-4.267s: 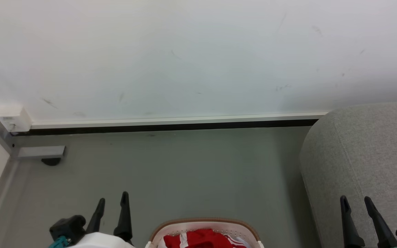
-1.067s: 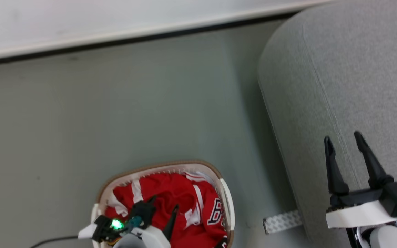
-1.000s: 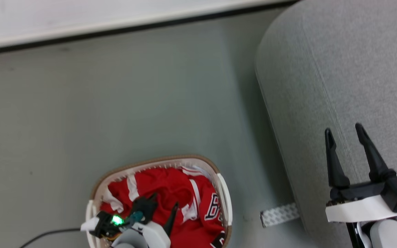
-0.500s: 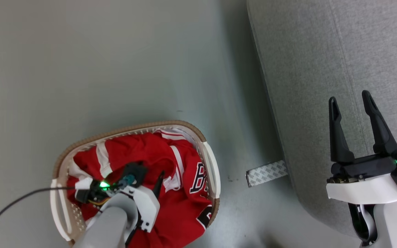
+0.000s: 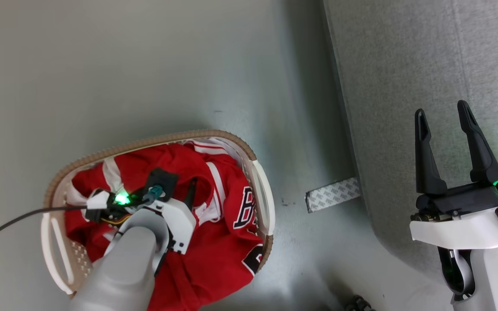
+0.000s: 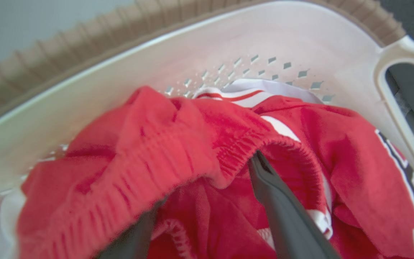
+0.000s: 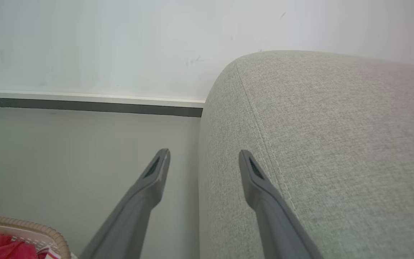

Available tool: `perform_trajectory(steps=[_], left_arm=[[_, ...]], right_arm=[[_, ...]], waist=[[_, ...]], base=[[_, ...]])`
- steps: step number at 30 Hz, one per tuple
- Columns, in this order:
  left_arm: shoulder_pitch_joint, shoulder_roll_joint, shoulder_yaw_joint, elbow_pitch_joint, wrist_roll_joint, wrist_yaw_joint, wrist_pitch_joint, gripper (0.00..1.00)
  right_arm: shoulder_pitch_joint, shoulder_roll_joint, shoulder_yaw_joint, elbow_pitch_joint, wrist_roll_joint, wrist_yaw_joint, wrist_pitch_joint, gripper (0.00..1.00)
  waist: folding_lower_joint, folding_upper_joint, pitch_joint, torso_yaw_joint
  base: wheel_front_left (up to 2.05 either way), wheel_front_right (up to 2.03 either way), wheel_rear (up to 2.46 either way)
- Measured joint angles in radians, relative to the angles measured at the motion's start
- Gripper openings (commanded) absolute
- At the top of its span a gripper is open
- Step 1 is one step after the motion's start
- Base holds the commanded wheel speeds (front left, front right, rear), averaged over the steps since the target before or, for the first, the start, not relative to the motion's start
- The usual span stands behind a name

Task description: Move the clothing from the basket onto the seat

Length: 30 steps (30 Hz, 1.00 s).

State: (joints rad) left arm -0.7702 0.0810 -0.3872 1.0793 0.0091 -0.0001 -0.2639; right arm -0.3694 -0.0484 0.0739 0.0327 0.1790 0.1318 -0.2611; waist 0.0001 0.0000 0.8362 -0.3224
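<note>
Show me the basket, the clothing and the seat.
basket [image 6: 228,39], left wrist view, on its pale inner wall.
clothing [image 5: 218,250], head view, on plain red fabric.
seat [image 5: 404,65], head view, on its grey woven top.

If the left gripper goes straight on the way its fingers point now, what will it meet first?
The soft red clothing in the white perforated plastic basket: the open left gripper has its fingers at a gathered red hem. Behind that, probably the basket wall.
</note>
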Motion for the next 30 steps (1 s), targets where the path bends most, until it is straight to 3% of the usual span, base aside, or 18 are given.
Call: perform_trajectory(steps=[1,2,3,5,6,16,30], left_arm=[[-0.004,0.0,0.0,0.004,0.0,0.003,0.0,1.0],[-0.008,-0.001,-0.001,0.008,0.0,0.009,0.0,0.93],[-0.012,-0.001,0.0,0.011,0.0,0.01,0.0,0.68],[-0.019,-0.001,-0.002,0.015,-0.002,0.011,0.0,0.09],[-0.021,-0.002,-0.006,0.013,-0.002,0.011,0.0,0.0],[0.073,-0.023,-0.03,-0.045,-0.038,0.002,0.0,0.0],[0.324,-0.031,-0.074,-0.294,-0.174,-0.02,0.0,0.0]], right_arm=[[-0.001,0.0,0.0,0.0,0.0,0.0,0.0,1.0],[-0.002,0.0,0.0,0.0,0.0,0.0,0.0,1.0],[-0.003,0.0,0.0,0.0,0.0,0.0,0.0,1.0],[-0.004,0.0,-0.001,0.0,0.0,0.0,0.0,1.0],[-0.004,0.0,-0.002,0.001,0.0,0.0,0.0,1.0],[0.011,0.001,0.005,0.04,-0.001,0.0,0.0,1.0],[0.172,0.002,-0.027,0.108,-0.031,0.0,0.0,1.0]], waist=[[0.0,0.0,0.009,-0.001],[0.0,0.0001,0.016,-0.003],[0.0,0.0,0.023,-0.005],[0.0,0.0,0.03,-0.006],[0.0,0.0,0.03,-0.005],[0.0,0.0,-0.08,0.024],[-0.0002,0.0,-0.402,0.089]], base=[[0.0,0.0,0.0],[0.0,0.0,0.0],[0.0,0.0,0.0],[0.0,0.0,0.0],[0.0,0.0,0.0],[0.0,0.0,0.0],[0.0,0.0,0.0]])
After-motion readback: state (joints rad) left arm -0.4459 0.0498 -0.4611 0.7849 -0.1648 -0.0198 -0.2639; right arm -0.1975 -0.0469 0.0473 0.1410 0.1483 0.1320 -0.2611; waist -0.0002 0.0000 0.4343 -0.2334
